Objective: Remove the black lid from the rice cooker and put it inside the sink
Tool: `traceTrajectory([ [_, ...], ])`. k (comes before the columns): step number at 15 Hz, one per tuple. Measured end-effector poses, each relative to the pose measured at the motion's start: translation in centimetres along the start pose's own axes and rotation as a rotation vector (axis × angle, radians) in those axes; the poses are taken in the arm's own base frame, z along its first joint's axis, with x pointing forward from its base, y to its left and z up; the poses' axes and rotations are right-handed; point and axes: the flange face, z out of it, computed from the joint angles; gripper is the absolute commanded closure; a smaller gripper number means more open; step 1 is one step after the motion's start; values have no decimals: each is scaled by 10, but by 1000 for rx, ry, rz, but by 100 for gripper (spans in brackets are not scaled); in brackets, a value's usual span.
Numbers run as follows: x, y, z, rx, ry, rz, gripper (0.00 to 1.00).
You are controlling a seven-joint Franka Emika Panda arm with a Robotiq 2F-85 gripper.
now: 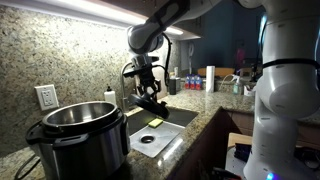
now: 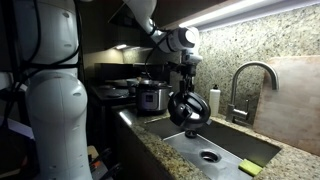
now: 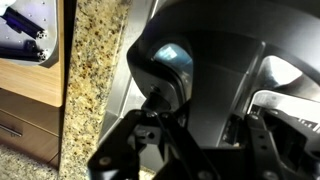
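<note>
The black lid (image 2: 187,110) is gripped by clenched fingers (image 2: 184,88) above the sink (image 2: 230,148); the faucet (image 2: 250,80) is seen at 3 o'clock, the rice cooker (image 2: 150,97) at 9, open basin below

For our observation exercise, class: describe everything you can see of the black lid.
The black lid is round, domed and glossy, perhaps dark glass or plastic. The tool is shut on its top handle, which is mostly hidden, and holds the lid steeply tilted in the air over the sink. Nothing else touches it.
</note>
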Motion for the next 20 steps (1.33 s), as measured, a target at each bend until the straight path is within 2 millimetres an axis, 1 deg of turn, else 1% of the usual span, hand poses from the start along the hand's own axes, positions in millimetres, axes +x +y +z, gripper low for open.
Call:
traceTrajectory([
  [5, 26, -15, 11, -9, -6, 25, 96],
  [10, 49, -23, 21, -6, -8, 53, 96],
  [14, 68, -30, 30, 34, 0, 77, 97],
  [20, 90, -40, 59, 52, 7, 83, 97],
])
